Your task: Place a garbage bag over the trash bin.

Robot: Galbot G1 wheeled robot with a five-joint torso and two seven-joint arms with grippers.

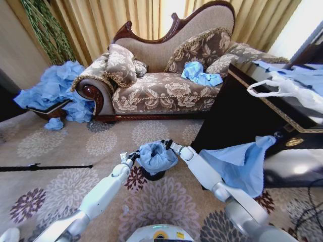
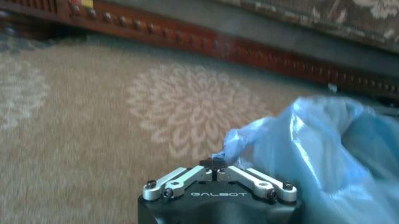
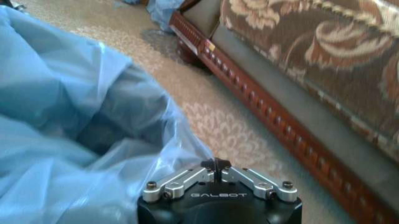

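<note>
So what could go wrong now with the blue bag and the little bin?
Three things might go wrong. The garbage bag is thin, and the left tool pinches only a small bit of its edge, so it might slip out. The right tool grips the opposite edge, so pulling apart too hard could tear the plastic. The trash bin is small and mostly covered, so a tug might tip it on the carpet.

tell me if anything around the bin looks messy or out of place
Yes. A heap of blue bags is piled on the floor against the sofa, and more crumpled blue plastic lies on its seat. A blue bag droops off the dark table.
</note>
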